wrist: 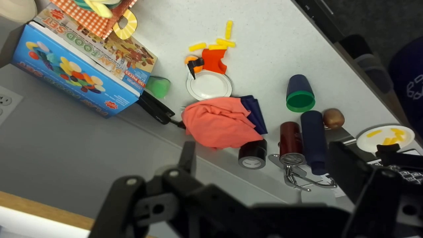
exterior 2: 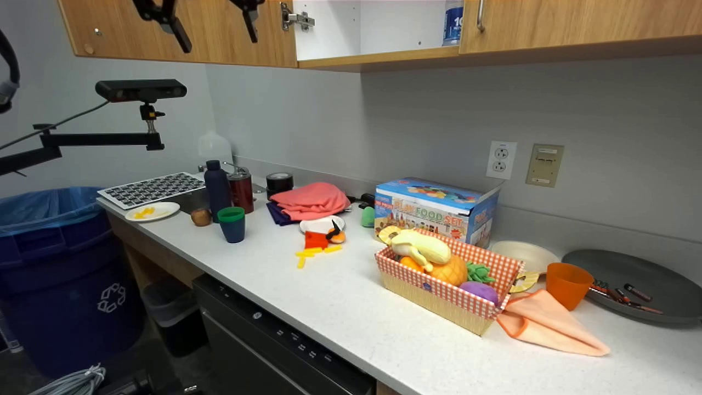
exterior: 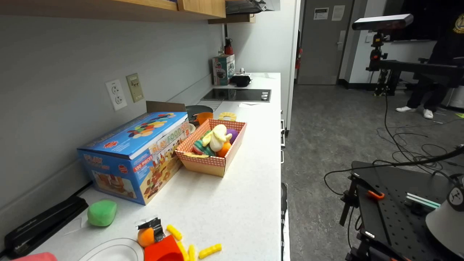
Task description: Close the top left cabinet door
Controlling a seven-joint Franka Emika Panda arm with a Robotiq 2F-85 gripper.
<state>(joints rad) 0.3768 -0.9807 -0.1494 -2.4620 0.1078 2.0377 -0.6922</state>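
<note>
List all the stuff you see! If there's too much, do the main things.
Open wooden cabinet door: 1, brown, higher than the long white counter
Checked basket: 1, red and tan, on counter
Toy foods: several, mixed colours, in basket
Cardboard toy box: 1, blue, beside basket
Tapered cups: at least 2, orange and blue, along counter
Slim bottle: 1, navy, on counter
Shiny tumbler: 1, red, beside bottle
Crumpled cloth: 1, coral, on counter
Round plates: at least 2, white, on counter
Recycling bin: 1, blue, beside counter
Open gripper: 1, black, higher than counter
Robot base: 1, white, on perforated black stand
</note>
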